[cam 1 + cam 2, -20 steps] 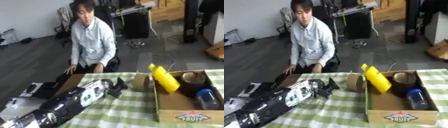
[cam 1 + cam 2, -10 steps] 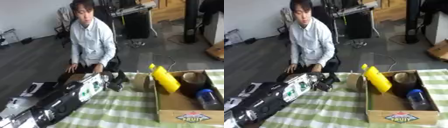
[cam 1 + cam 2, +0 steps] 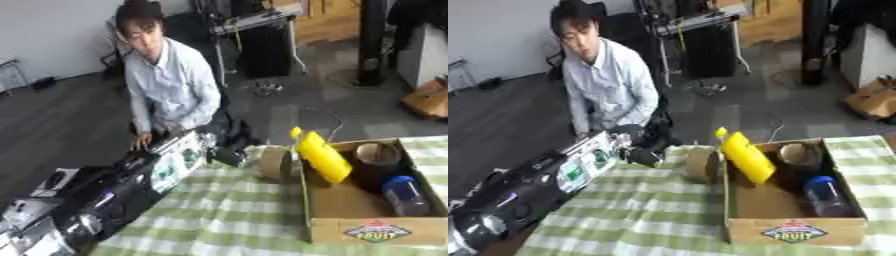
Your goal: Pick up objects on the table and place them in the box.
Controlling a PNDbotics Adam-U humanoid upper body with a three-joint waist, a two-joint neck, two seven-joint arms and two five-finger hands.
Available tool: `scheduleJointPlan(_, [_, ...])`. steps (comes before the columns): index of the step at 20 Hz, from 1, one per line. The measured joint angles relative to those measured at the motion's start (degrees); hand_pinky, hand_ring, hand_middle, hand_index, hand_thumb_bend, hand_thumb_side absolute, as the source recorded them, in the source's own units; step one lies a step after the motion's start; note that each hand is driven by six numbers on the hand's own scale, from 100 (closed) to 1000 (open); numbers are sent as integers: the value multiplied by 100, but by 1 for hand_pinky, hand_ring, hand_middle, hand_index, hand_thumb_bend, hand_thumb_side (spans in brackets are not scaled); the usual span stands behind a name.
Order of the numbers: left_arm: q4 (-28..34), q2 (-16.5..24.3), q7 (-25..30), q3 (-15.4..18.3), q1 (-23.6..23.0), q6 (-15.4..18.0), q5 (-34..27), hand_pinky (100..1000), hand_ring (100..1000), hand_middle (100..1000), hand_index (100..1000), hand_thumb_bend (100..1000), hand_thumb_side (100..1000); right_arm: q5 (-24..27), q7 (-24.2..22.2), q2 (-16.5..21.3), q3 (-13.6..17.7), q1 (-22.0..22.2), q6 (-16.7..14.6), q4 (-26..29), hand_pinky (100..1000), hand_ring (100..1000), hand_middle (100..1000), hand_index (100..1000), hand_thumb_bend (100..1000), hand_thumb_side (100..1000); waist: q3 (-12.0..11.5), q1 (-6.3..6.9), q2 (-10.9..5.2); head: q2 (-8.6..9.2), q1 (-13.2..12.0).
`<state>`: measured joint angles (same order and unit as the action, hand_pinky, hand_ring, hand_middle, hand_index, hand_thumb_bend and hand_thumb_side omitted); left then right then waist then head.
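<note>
Rising, the left hand (image 3: 642, 156) is now hanging just left of the tape roll (image 3: 702, 164), about as close to it as it was a second ago. Its dark fingers are blurring together, so I cannot tell whether they are curled or straight, and nothing is showing in them. The right hand is not showing in either view. At three o'clock of the left hand, the tape roll is standing on edge on the checked cloth, just beside the box's (image 3: 372, 232) left wall and outside it. Inside the box, a yellow bottle (image 3: 321, 156) is leaning on that wall, with a brown roll (image 3: 377, 153) and a blue-capped jar (image 3: 405, 194) beyond. Judging by this, the hand is rising, leaving the tape roll unpacked.
</note>
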<state>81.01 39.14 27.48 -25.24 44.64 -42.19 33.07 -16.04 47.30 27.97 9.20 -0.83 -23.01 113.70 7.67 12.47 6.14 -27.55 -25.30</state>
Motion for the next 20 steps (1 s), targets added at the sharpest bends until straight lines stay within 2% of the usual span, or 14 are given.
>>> scheduleJointPlan(9, [282,-46,267,51,490,267,481,561,440,263,503,100,528,0,1,0,1,18,1,0,890,970,815,848,100,1000,0,0,-13,3,1])
scheduleJointPlan(14, [277,-290,459,38,885,459,859,552,438,263,502,100,519,0,1,0,1,19,1,0,889,970,815,847,100,1000,13,0,-21,38,-11])
scheduleJointPlan(20, [-35,-734,645,-1,1383,645,1370,553,440,266,504,100,512,2,1,0,-2,30,1,0,889,970,815,847,100,1000,22,-4,-38,127,-38])
